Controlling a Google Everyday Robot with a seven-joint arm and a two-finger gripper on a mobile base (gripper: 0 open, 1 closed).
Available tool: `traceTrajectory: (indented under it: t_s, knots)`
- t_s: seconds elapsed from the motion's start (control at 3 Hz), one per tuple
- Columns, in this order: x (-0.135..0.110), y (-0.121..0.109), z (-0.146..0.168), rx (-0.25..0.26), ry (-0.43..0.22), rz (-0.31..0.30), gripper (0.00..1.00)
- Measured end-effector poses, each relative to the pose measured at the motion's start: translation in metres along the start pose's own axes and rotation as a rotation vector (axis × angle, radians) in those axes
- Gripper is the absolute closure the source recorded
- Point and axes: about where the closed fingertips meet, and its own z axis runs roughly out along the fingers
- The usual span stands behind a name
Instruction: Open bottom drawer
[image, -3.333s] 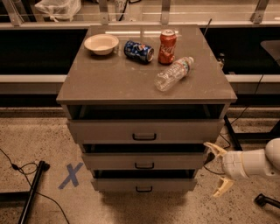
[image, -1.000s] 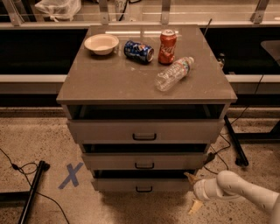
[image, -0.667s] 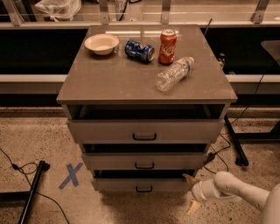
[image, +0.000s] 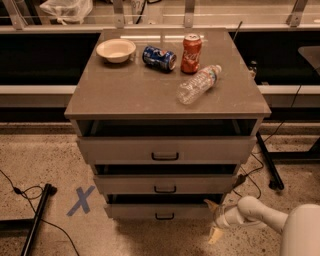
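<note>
Hovering just right of the bottom drawer (image: 131, 211), the end effector (image: 213, 220) gapes (holding nothing).

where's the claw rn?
Lower right of the camera view: the claw is low, just off the right end of the bottom drawer.
</note>
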Motion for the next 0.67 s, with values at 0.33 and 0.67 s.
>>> traceTrajectory:
  t_s: [0.33,0.67]
  knots:
    - [0.0054,-0.0142,0.0180,-0.003,0.001,-0.001,0.22]
    - [0.0055,-0.0193,0.0252,-0.011,0.008,-0.010,0.38]
